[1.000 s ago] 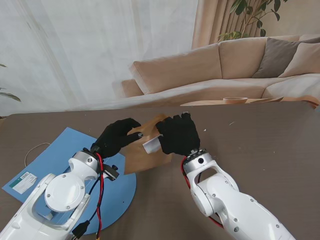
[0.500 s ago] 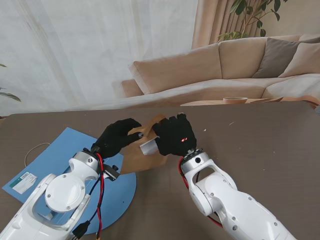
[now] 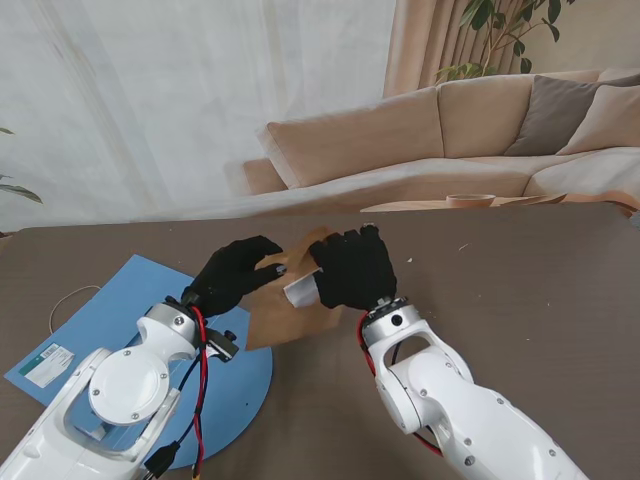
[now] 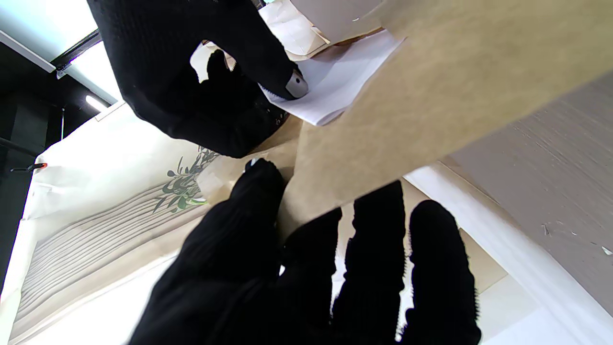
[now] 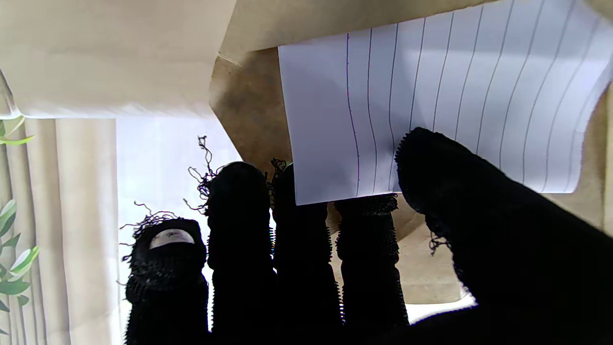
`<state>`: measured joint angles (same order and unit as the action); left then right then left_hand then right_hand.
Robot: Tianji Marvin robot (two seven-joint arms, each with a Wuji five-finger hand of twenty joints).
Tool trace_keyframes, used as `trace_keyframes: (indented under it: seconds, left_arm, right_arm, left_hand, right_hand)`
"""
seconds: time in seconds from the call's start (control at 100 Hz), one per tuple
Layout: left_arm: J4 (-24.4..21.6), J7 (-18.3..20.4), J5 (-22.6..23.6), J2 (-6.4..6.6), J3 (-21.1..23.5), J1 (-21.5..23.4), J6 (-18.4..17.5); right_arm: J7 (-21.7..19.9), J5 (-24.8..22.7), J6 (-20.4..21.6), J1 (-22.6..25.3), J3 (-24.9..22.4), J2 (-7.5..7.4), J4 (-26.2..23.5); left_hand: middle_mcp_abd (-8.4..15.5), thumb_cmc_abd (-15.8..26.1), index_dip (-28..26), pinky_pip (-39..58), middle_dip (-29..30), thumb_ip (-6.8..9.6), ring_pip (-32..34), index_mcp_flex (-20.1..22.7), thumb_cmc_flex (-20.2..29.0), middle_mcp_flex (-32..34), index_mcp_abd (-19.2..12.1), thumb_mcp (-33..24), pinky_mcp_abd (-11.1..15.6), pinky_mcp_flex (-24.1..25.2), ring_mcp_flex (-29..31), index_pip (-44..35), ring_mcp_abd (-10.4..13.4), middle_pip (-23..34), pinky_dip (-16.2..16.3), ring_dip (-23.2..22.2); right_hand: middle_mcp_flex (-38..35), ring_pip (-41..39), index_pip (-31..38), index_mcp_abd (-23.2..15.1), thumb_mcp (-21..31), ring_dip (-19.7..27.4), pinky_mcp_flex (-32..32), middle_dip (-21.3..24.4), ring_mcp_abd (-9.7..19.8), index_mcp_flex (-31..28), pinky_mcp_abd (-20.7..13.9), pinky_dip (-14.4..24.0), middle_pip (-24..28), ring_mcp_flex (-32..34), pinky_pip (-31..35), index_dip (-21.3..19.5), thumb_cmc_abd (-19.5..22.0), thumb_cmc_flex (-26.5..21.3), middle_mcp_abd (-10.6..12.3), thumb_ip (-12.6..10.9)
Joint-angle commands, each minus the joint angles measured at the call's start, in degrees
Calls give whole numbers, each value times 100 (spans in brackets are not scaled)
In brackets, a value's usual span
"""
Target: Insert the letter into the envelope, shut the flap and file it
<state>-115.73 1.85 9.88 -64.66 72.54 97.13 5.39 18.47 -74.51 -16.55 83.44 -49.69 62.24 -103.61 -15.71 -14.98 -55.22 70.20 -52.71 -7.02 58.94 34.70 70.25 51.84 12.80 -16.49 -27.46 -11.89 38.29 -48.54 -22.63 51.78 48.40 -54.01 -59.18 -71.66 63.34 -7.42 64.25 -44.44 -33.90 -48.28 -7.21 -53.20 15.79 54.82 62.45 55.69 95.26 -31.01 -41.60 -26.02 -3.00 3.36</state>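
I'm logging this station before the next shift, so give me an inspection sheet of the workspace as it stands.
Surface: dark brown wood-grain table, a few pale specks.
Job's things: brown kraft paper envelope held off the table; white lined paper letter partly inside its mouth, part sticking out.
Clutter: large blue sheet with a small white label on the left; a thin pale loop of cord beside it.
Hands: black-gloved left hand grips the envelope; black-gloved right hand pinches the letter.
Cables: red and black wires along the left arm.
Surroundings: beige sofa, sheer white curtain, green potted plant.
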Motion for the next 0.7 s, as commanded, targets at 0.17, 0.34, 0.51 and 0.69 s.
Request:
trace_keyframes:
  seconds: [0.17,0.34,0.51,0.69]
  left_arm:
    - [-63,35,-31,-50,-27,30,-40]
    - [-63,-1,-30,-59,-55,18,-42]
    - [-42,-9,-45,-61,-61,10,-63]
    - [-26,-9,-35,-60,-32,12,-80]
  right_arm:
    - [-23,94,325,-74,102,9,99]
    - [-44,189,624,-95,98,-1,102]
    - [82,111,675,-26,36,-17,90]
    - [111,-7,543,174,-141,-26,-61]
  left_hand:
    - [113,443,-433,40,-91,140,82,64,372,-105,-483,-527,45,71,-110,-850,106,183,38,-154]
    - [114,450,-443,24,-100,143,76,57,372,-115,-482,-533,52,91,-122,-852,108,184,33,-156]
    - [112,455,-448,12,-105,145,69,62,372,-120,-485,-535,50,110,-135,-850,105,181,34,-159]
    - [111,458,-452,10,-113,147,66,61,372,-125,-487,-531,51,110,-142,-846,107,181,38,-163]
  right_hand:
    - [-191,-157,183,25,188,-90,-17,-70,158,-102,-43,100,137,100,332,-59,-114,88,-52,-119]
    - [-168,-21,34,-40,-47,-40,48,26,106,-98,-31,88,-58,45,269,155,-60,-50,-47,75]
    - [240,894,-554,-204,-507,324,417,566,14,291,-34,18,-922,-360,-169,751,-68,-153,157,360]
    - [770,1663,-1305,-74,-475,554,761,1089,24,741,-52,64,-1640,-801,-494,1375,-42,-130,187,290]
